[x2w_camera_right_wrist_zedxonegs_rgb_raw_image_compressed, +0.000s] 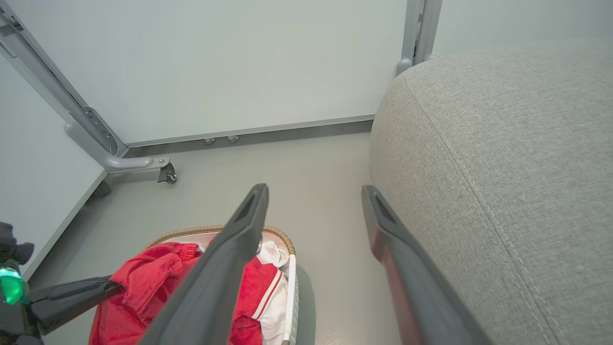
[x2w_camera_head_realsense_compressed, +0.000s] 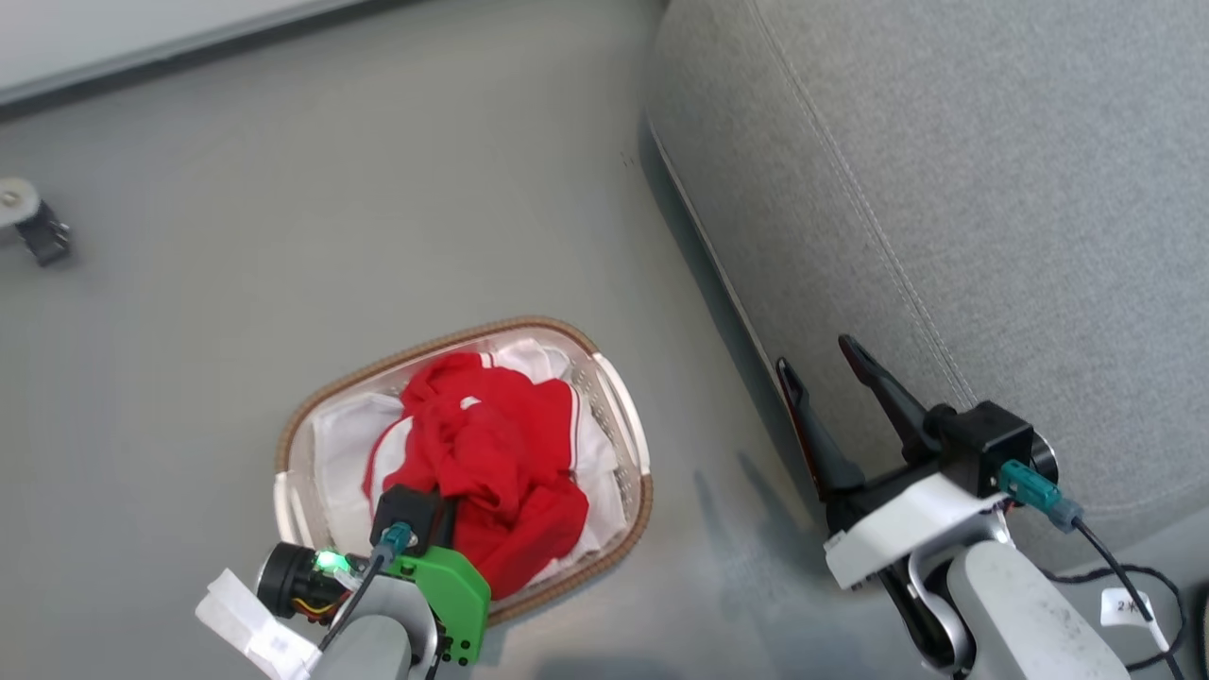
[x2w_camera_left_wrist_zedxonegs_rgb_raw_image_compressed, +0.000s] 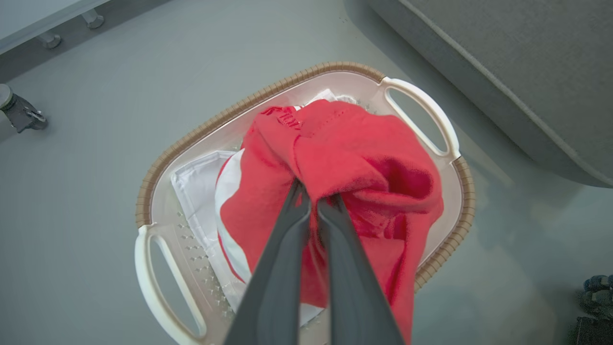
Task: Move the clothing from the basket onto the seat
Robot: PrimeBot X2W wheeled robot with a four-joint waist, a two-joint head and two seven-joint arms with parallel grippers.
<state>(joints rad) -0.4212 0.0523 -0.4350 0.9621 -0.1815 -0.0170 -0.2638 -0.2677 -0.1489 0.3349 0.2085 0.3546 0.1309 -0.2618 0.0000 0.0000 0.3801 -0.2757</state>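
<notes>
The red clothing [x2w_camera_head_realsense_compressed: 491, 453] lies bunched in the white basket [x2w_camera_head_realsense_compressed: 631, 416] on the floor, over a white sheet. In the left wrist view my left gripper [x2w_camera_left_wrist_zedxonegs_rgb_raw_image_compressed: 313, 201] is shut on a fold of the clothing [x2w_camera_left_wrist_zedxonegs_rgb_raw_image_compressed: 354, 158], which bulges up above the basket rim [x2w_camera_left_wrist_zedxonegs_rgb_raw_image_compressed: 201, 129]. The head view shows my left gripper's wrist at the basket's near edge, its fingers hidden by cloth. My right gripper [x2w_camera_head_realsense_compressed: 820, 364] stands open beside the grey seat [x2w_camera_head_realsense_compressed: 992, 189], nothing between its fingers [x2w_camera_right_wrist_zedxonegs_rgb_raw_image_compressed: 249, 215]. The seat [x2w_camera_right_wrist_zedxonegs_rgb_raw_image_compressed: 503, 167] rises to the right of them, and the clothing [x2w_camera_right_wrist_zedxonegs_rgb_raw_image_compressed: 153, 282] shows at the lower left.
A caster foot [x2w_camera_head_realsense_compressed: 33, 222] of a metal frame stands on the floor at the far left. A white wall panel with a grey frame leg [x2w_camera_right_wrist_zedxonegs_rgb_raw_image_compressed: 119, 160] closes the back. A black cable [x2w_camera_head_realsense_compressed: 1124, 576] trails by the right arm. Grey floor lies between basket and seat.
</notes>
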